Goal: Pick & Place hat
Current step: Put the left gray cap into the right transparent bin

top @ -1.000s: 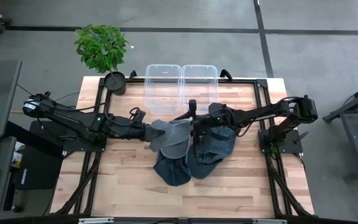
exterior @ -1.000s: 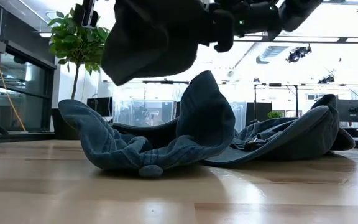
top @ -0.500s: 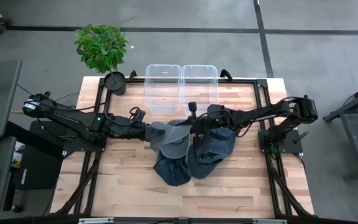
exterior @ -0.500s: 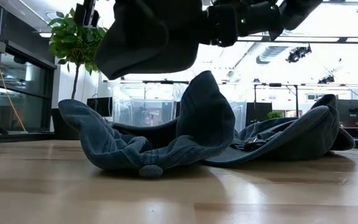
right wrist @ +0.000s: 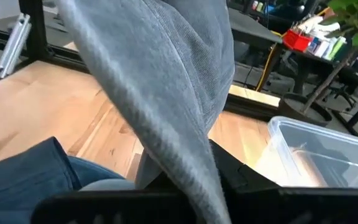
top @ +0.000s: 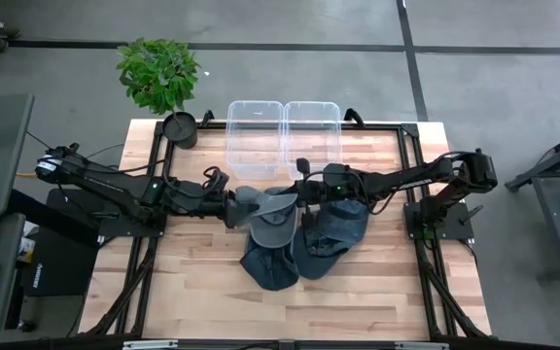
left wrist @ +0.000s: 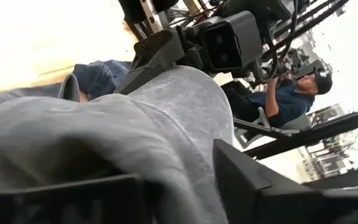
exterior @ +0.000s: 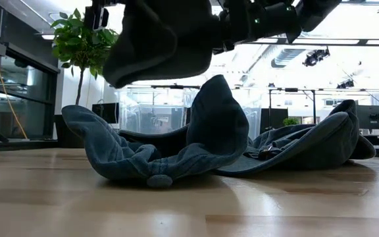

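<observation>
**Operator:** Hat (top: 272, 216), the grey one, hangs in the air between my two arms over the middle of the surface (top: 192, 282), above two blue denim hats (top: 299, 251). From the high view my right pincer (top: 300, 197) is pressed together on the hat's edge; my left pincer (top: 231, 206) sits at the opposite edge, and I can't tell from up here whether it is pinching or letting go.

**Spotter:** What would you do with this step?

**Operator:** I judge it a handover. I'd want the left fingers fully clear of the cloth before the right arm carries the hat toward the clear bins (top: 282, 136), and the lift kept high so the brim doesn't drag the denim pile.

**Spotter:** Low view?

**Operator:** Grey hat (exterior: 160, 43) hangs clear above the blue hats (exterior: 196, 145), not touching them. Only my left pincer is out of the frame; the right one shows near the upper edge.

**Spotter:** Left wrist?

**Operator:** Grey cloth (left wrist: 135, 130) fills the frame and lies between my left fingers (left wrist: 253, 186), which stand apart around it; whether they touch it I can't make out. A seated person (left wrist: 291, 99) shows beyond.

**Spotter:** Right wrist?

**Operator:** Grey fabric (right wrist: 166, 81) drapes across, pinched low down; one bin (right wrist: 316, 155) is partly visible.
</observation>
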Tool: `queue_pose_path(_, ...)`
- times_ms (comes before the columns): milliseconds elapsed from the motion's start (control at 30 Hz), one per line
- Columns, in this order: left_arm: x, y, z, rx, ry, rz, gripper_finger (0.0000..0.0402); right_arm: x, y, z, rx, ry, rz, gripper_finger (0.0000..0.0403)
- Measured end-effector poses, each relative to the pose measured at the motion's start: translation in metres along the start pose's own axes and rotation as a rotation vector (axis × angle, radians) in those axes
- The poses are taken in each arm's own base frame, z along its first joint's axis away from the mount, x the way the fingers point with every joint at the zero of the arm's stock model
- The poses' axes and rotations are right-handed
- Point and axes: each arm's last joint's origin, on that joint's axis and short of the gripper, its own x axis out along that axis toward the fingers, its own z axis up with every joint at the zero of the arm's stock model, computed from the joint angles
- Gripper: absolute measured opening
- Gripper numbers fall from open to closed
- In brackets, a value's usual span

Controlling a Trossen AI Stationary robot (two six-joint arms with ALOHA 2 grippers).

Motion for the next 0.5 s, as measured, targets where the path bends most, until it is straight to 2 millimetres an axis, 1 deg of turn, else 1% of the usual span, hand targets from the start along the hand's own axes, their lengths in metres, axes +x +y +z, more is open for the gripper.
queue_pose_path(167,0.000,0.000,0.000,0.082,-0.005,0.003,0.0198,-0.001,0.000,-0.002,0.006,0.030,0.000,0.0005)
queue_pose_path(267,-0.001,0.000,0.001,0.115,-0.020,0.009,0.0230,-0.006,0.000,-0.001,0.007,0.070,-0.010,0.0004)
queue_pose_path(367,-0.004,-0.001,0.004,0.144,-0.038,0.001,0.0248,-0.012,-0.001,0.002,0.008,0.092,-0.008,0.0004)
queue_pose_path(500,-0.004,-0.001,0.003,0.165,-0.033,0.005,0.0254,-0.022,-0.001,0.005,0.018,0.137,0.005,0.0004)
